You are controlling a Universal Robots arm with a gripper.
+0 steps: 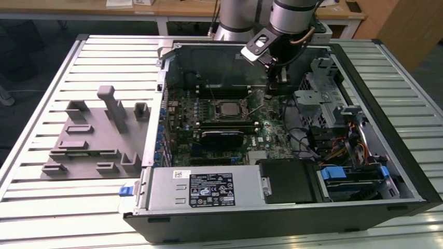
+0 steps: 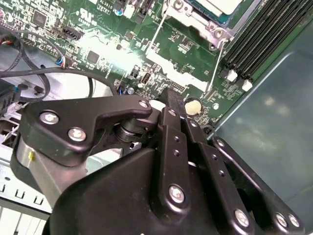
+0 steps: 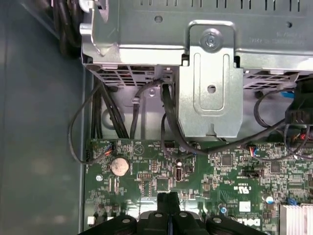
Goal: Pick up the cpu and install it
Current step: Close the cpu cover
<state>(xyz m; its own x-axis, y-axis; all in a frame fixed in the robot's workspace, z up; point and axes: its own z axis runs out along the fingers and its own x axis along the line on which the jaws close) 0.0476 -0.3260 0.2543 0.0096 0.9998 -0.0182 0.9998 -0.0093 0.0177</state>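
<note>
The cpu (image 1: 227,108) is a small silvery square lying in the socket on the green motherboard (image 1: 270,129) inside the open computer case (image 1: 291,207). In the second wrist view a corner of the cpu (image 2: 221,5) shows with its pale top inside the metal socket frame. My gripper (image 1: 271,91) hangs inside the case, just to the exterior view's right of the socket and above the board. Its fingers (image 3: 168,199) are pressed together with nothing between them, and in the second wrist view the gripper (image 2: 173,98) stands a short way from the socket's wire lever (image 2: 221,58).
A grey moulded fixture block (image 1: 97,135) lies on the slatted table (image 1: 41,207) at the exterior view's left of the case. Inside the case are a metal drive cage (image 3: 210,83), black cables (image 3: 166,122), memory slots (image 2: 264,34) and a coin battery (image 3: 119,166).
</note>
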